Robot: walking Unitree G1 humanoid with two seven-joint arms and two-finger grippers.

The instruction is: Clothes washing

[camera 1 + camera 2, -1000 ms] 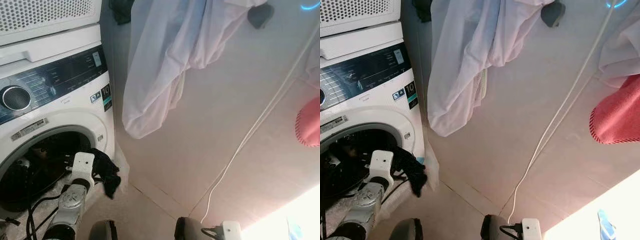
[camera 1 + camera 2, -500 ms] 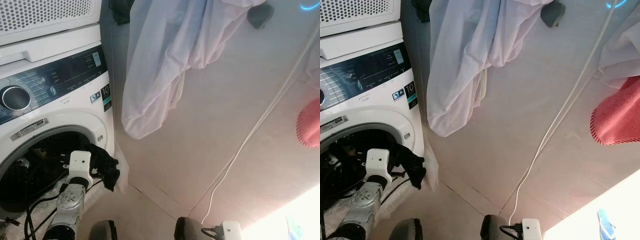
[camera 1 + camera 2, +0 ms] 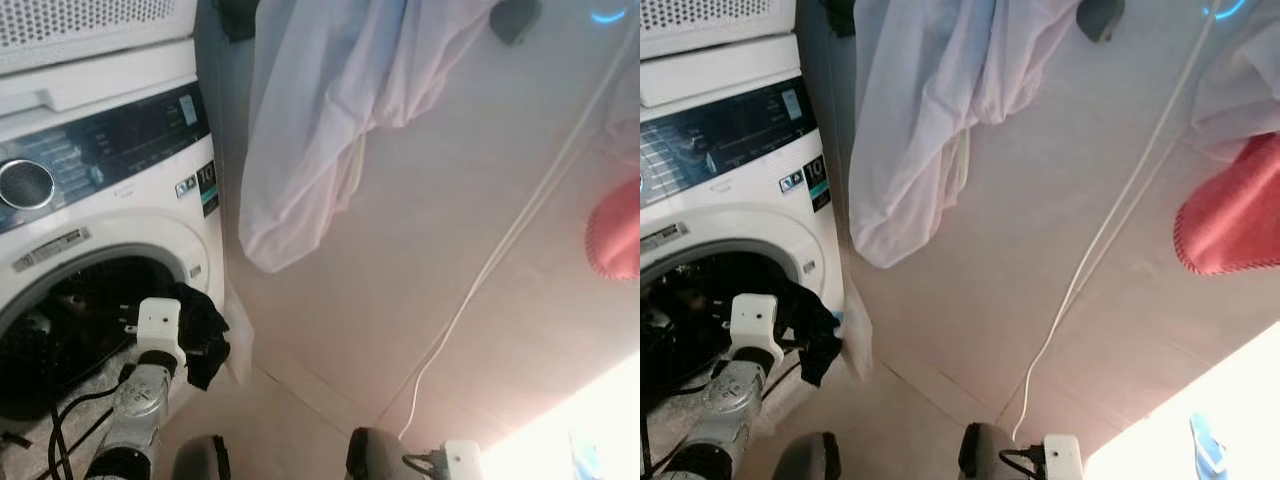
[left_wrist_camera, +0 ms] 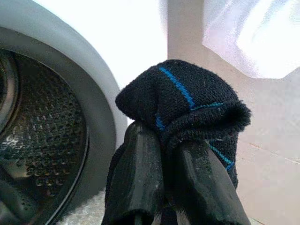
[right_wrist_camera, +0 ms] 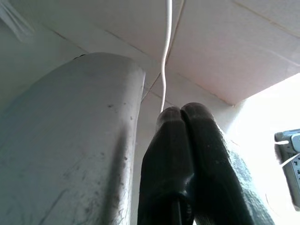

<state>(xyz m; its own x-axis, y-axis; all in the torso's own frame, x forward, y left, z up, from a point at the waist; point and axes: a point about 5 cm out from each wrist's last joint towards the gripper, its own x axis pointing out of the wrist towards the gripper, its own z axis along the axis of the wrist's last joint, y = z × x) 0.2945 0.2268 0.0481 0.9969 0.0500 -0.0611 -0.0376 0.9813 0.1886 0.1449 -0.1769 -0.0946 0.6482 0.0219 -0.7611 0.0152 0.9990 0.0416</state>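
Front-loading washing machine [image 3: 110, 215] at the left of the scene, its round opening dark and its perforated steel drum [image 4: 44, 140] exposed; a black control panel [image 3: 100, 145] with a silver dial [image 3: 25, 182] runs across its upper front, and a white appliance with a perforated face [image 3: 90, 20] sits stacked on top. The left gripper [image 4: 168, 183] is raised at the right edge of the opening, just in front of the white door surround, its two black fingers [image 4: 140, 173] pinched together on a black sock [image 4: 187, 101] marked with thin blue lines. The sock is folded over the fingertips and hangs down beside the arm's white wrist housing [image 3: 158, 322], at the drum mouth's right rim and not yet inside. The right gripper [image 5: 185, 154] hangs low at the near edge of the scene, its fingers pressed together with nothing between them, beside a grey rounded body part [image 5: 70, 140]. To the right of the machine, a pale white garment [image 3: 320, 110] hangs above the tiled floor [image 3: 450, 250], with a white cable [image 3: 500, 250] running diagonally across the tiles. A red towel [image 3: 1230, 215] hangs at the far right.
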